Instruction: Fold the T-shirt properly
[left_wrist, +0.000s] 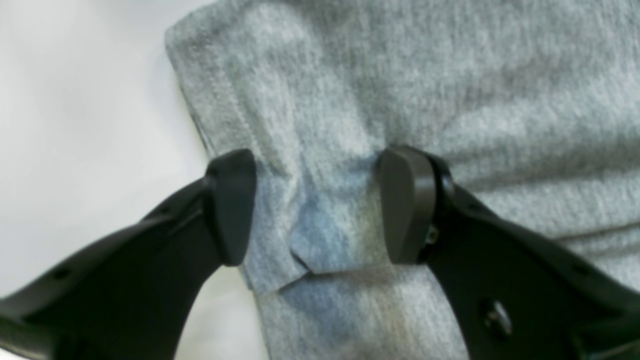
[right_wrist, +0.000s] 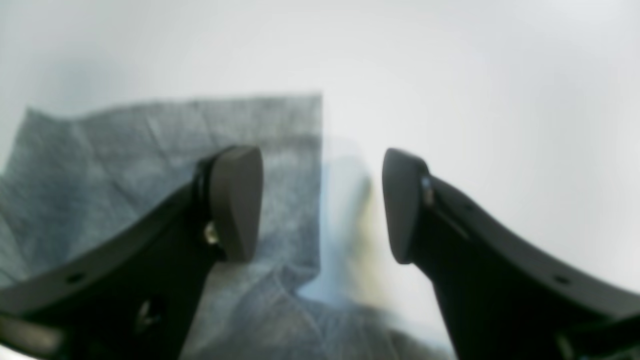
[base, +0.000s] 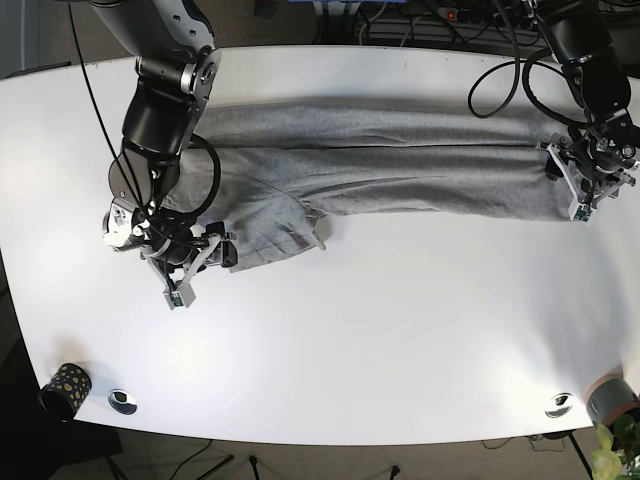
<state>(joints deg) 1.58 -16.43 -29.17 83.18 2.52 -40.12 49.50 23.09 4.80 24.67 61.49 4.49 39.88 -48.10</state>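
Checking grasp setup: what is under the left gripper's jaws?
Under the open left gripper lies the grey T-shirt, its hemmed edge overlapping in layers between the jaws, with white table beside it. Whatever lies beneath the fabric is covered.

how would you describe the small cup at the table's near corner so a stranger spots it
Start from the white table and go to its near left corner. There stands a small dark cup with pale dots; the shiny metal disc beside it is flat and plain.

White table (base: 400, 330); patterned cup (base: 66, 386) at near-left corner.
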